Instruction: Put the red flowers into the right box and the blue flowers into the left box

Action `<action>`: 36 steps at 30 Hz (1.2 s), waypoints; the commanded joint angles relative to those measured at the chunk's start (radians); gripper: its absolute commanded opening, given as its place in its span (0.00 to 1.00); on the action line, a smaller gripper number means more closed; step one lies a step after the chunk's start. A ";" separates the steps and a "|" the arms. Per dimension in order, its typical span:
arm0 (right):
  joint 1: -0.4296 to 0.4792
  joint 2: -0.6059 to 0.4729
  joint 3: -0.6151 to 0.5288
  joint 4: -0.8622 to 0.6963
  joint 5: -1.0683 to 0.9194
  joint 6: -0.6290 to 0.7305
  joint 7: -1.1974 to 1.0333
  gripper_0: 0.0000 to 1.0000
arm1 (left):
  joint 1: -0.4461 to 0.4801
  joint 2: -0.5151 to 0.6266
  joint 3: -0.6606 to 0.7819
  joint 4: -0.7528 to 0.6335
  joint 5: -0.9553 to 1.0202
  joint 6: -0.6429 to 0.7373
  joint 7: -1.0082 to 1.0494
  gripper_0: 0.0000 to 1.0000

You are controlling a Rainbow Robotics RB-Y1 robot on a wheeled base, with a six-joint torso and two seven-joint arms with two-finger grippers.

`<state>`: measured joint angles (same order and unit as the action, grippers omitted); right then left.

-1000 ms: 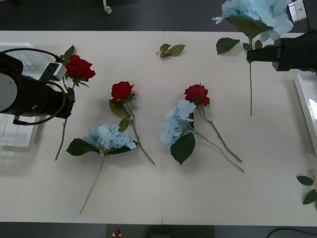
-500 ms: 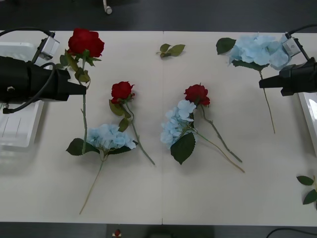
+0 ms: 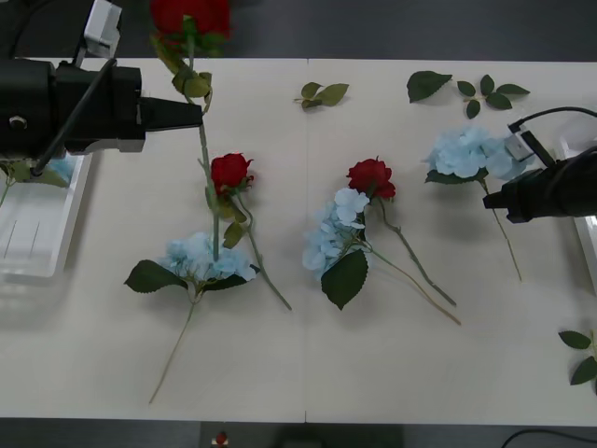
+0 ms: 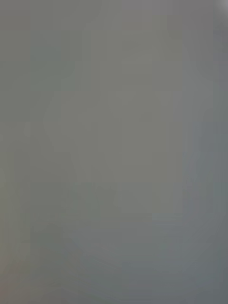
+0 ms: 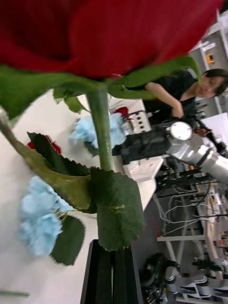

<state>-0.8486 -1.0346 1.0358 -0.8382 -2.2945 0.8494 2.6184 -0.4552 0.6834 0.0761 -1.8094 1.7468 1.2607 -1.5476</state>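
Cream tabletop (image 3: 373, 373) ran across the front view, a seam down its middle and dark floor beyond its far edge. At the left gripper (image 3: 198, 114) the black fingers were pinched together on the stem of a red rose (image 3: 190, 14), lifted clear of the table with its bloom at the top edge of the view and its stem hanging down toward a blue flower (image 3: 205, 257) lying below. In the left wrist view that same rose (image 5: 95, 33) loomed large, its stem and leaves rising from the closed fingers (image 5: 102, 275). Behind the left arm sat the left box (image 3: 37, 224) at the table's left edge. The right gripper (image 3: 488, 200) met the stem of another blue flower (image 3: 471, 152) whose head was just above the table; whether its fingers were clamped I cannot tell. A sliver of the right box (image 3: 588, 233) showed at the right edge. Between the arms lay two more red roses (image 3: 229, 171) (image 3: 371, 176) and a third blue flower (image 3: 334, 229), the latter touching the right-hand rose. Loose leaf sprigs (image 3: 323, 92) lay near the far edge.
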 commanded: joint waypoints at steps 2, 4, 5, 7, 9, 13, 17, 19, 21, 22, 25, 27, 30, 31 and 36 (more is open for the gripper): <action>-0.032 0.007 -0.017 0.008 0.040 -0.010 -0.008 0.31 | -0.065 -0.002 -0.076 -0.011 0.068 -0.087 -0.049 0.00; -0.032 0.007 -0.017 0.010 0.053 -0.009 0.003 0.55 | -0.083 -0.002 -0.104 -0.011 0.094 -0.119 -0.059 0.00; -0.032 0.007 -0.017 0.008 0.056 -0.007 0.012 0.64 | -0.091 -0.002 -0.113 -0.011 0.100 -0.127 -0.062 0.00; -0.032 0.007 -0.017 0.001 0.061 -0.001 0.080 0.82 | -0.106 -0.002 -0.128 -0.011 0.111 -0.138 -0.069 0.00; -0.033 0.002 -0.017 -0.001 0.059 0.025 0.087 0.89 | -0.126 -0.004 -0.139 -0.011 0.115 -0.138 -0.075 0.00; -0.041 -0.019 -0.017 -0.001 0.020 0.094 0.087 0.97 | -0.157 -0.007 -0.164 -0.011 0.138 -0.145 -0.088 0.00; -0.044 -0.062 -0.017 -0.009 -0.054 0.175 0.087 0.98 | -0.192 -0.045 -0.182 -0.011 0.157 -0.153 -0.103 0.00; -0.043 -0.076 -0.017 -0.013 -0.102 0.212 0.087 0.98 | -0.200 -0.065 -0.185 -0.010 0.157 -0.153 -0.105 0.00; -0.044 -0.090 -0.017 -0.024 -0.145 0.247 0.087 0.98 | -0.207 -0.081 -0.194 -0.008 0.155 -0.153 -0.109 0.00; -0.044 -0.099 -0.019 -0.033 -0.161 0.260 0.087 0.98 | -0.212 -0.082 -0.202 -0.008 0.157 -0.155 -0.111 0.00; -0.044 -0.130 -0.019 -0.082 -0.201 0.297 0.087 0.98 | -0.218 -0.085 -0.223 -0.008 0.160 -0.168 -0.126 0.00; -0.043 -0.153 -0.017 -0.128 -0.246 0.323 0.087 0.98 | -0.218 -0.085 -0.233 -0.008 0.164 -0.181 -0.152 0.00; -0.043 -0.171 -0.017 -0.185 -0.307 0.356 0.087 0.98 | -0.221 -0.082 -0.236 -0.008 0.149 -0.184 -0.158 0.00; -0.043 -0.176 -0.019 -0.203 -0.327 0.367 0.087 0.98 | -0.221 -0.082 -0.236 -0.008 0.149 -0.184 -0.158 0.00; -0.041 -0.185 -0.039 -0.303 -0.405 0.430 0.087 0.98 | -0.221 -0.082 -0.236 -0.008 0.149 -0.184 -0.158 0.00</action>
<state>-0.8510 -1.1953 1.0301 -1.0962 -2.6865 1.2594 2.6953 -0.6429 0.5863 -0.1724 -1.8082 1.8958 1.0809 -1.6997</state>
